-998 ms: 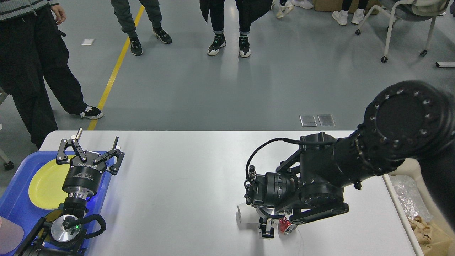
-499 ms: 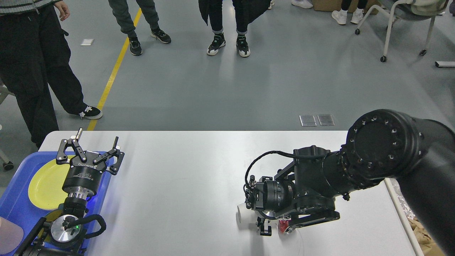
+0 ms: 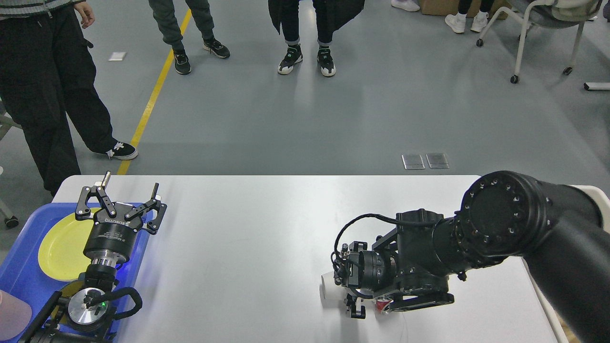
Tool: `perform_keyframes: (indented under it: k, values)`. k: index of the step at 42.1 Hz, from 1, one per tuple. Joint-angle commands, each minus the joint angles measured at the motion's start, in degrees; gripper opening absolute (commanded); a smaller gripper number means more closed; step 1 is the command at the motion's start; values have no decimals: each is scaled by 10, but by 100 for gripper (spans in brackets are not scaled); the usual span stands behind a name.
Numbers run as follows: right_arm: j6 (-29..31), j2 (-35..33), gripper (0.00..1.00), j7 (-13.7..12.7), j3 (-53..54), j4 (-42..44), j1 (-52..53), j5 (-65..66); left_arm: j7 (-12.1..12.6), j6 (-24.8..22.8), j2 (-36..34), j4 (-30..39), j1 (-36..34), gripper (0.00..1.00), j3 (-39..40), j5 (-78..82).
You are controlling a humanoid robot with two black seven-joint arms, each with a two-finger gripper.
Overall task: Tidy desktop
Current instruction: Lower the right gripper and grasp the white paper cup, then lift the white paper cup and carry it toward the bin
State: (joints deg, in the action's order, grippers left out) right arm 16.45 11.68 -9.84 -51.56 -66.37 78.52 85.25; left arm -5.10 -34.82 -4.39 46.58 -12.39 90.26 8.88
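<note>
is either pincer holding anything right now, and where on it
Left pincer is open, empty. Right pincer sits at a white cup on the desktop; a hold cannot be told.

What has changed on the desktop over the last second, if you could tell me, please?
The right arm's big elbow joint has sunk lower, hiding the bin at the table's right edge. Its tool has come down to the white cup and a small red item. The left tool, open over the blue tray, and the desktop are unchanged.

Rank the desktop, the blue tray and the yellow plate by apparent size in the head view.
1. desktop
2. blue tray, partly cut off by the frame edge
3. yellow plate, partly hidden by the arm
</note>
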Motion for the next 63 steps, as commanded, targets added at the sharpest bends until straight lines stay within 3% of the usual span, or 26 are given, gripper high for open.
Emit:
perform_keyframes:
  k: [1, 8, 13, 17, 29, 39, 54, 59, 63]
  values:
    - [0, -1, 87, 0, -7, 10, -7, -2, 0, 0, 0, 0, 0, 96, 0, 0]
    - [0, -1, 80, -1, -18, 16, -8, -5, 0, 0, 0, 0, 0, 96, 0, 0]
    - [0, 0, 66, -1, -18, 19, -8, -10, 0, 0, 0, 0, 0, 96, 0, 0]
    - [0, 2, 45, -1, -19, 19, -5, -12, 0, 0, 0, 0, 0, 96, 0, 0]
    - [0, 4, 0, -1, -19, 14, 20, -68, 0, 0, 0, 0, 0, 96, 0, 0]
    - [-1, 2, 0, -1, -17, 10, 55, -181, 0, 0, 0, 0, 0, 96, 0, 0]
    - [10, -36, 0, 14, -13, -54, 189, -428, 0, 0, 0, 0, 0, 96, 0, 0]
    - [59, -72, 0, 41, -18, -87, 276, -565, 0, 0, 0, 0, 0, 96, 0, 0]
    - [110, -97, 0, 47, -23, -101, 327, -643, 0, 0, 0, 0, 0, 96, 0, 0]
